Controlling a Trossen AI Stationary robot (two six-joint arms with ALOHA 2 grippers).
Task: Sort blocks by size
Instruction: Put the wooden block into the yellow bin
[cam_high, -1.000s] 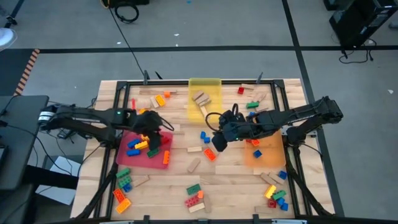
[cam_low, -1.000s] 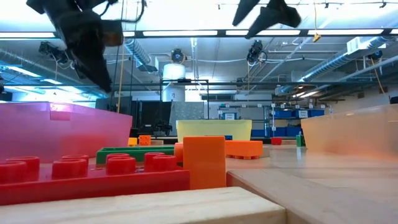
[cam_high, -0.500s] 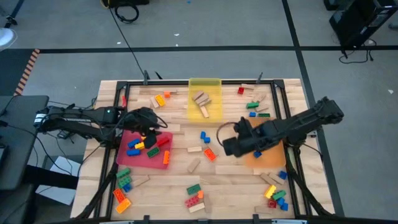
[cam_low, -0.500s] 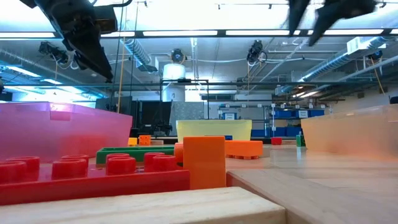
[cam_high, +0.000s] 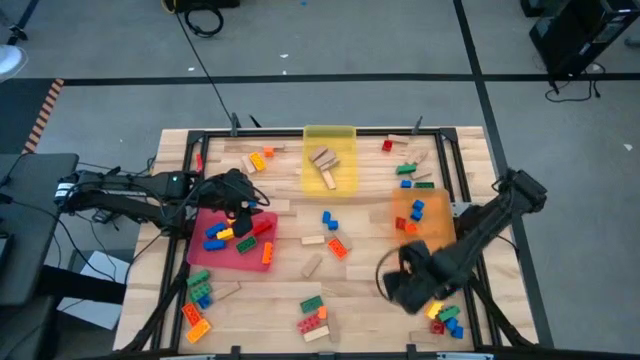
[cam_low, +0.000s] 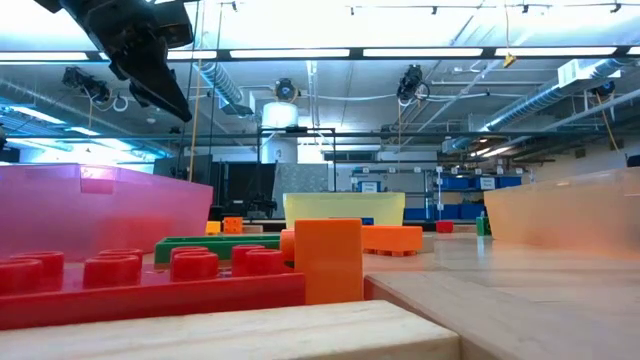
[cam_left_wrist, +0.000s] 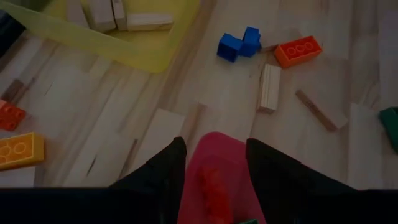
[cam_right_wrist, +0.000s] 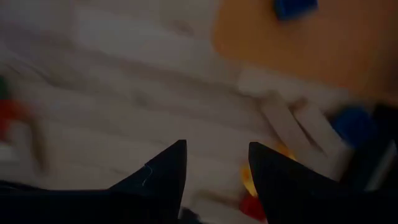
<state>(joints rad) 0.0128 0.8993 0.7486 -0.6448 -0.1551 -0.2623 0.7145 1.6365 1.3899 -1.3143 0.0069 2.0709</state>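
Note:
Blocks lie scattered on the wooden table (cam_high: 370, 265): studded bricks in several colours and plain tan wooden ones. Blue, yellow, red and orange bricks sit in the red tray (cam_high: 232, 252), and tan blocks in the yellow tray (cam_high: 330, 150). Blue, red and orange bricks lie in the orange tray (cam_high: 425, 240). My left gripper (cam_left_wrist: 214, 146) hangs open and empty above the red tray's far edge (cam_high: 243, 210). My right gripper (cam_right_wrist: 214, 149) points down, open and empty, over bare table (cam_high: 408, 288) beside the near-right cluster of bricks (cam_high: 443, 312).
Loose bricks lie mid-table: a blue one (cam_high: 328, 218), an orange one (cam_high: 338, 249) and a tan block (cam_high: 312, 265). More clusters sit at the near left (cam_high: 197, 300), near centre (cam_high: 313, 318) and far right (cam_high: 408, 170). A black frame rims the table.
My right gripper has swung from the table's middle toward its right and near edges, past the orange tray, sinking and rolling about its wrist until it points down. My left gripper has risen a little above the red tray.

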